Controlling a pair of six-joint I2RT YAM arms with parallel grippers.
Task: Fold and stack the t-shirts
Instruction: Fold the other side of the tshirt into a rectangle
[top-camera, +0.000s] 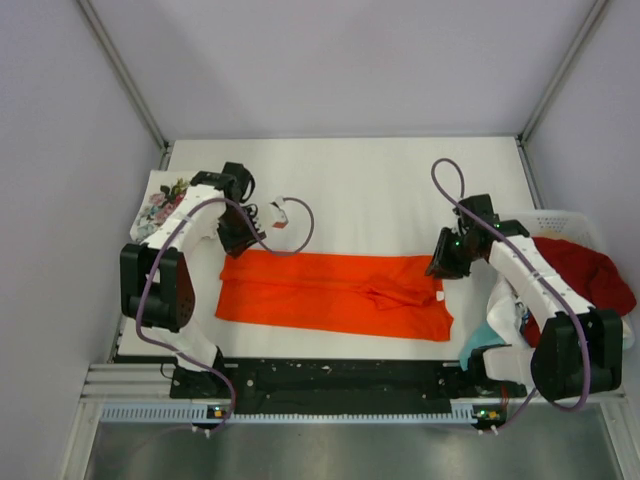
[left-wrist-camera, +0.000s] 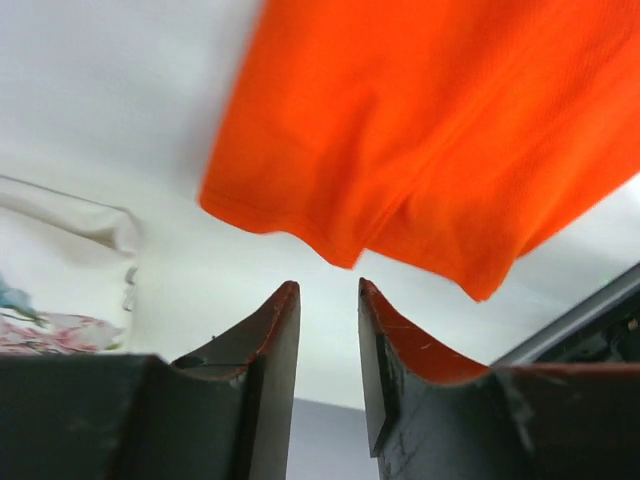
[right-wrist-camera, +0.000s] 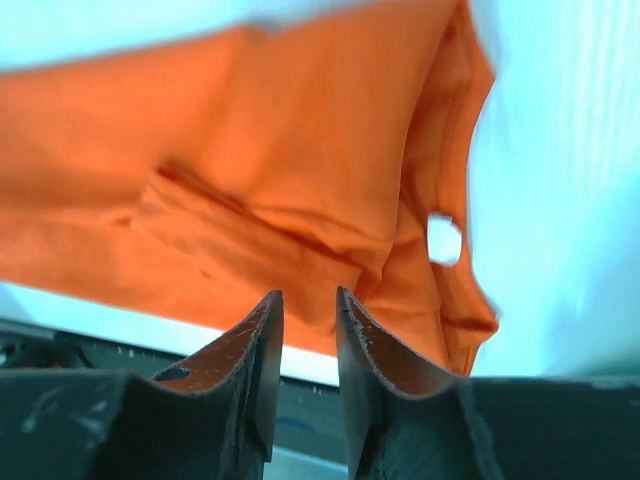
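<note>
Both wrist views miss the dark red t-shirt overhead shows.

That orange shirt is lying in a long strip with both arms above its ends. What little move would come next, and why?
Probably both arms dip to pinch the far corners of the orange shirt for another fold. It lies flat, folded into a strip. The left fingers and the right fingers are slightly parted, holding nothing, just off its two ends.
</note>
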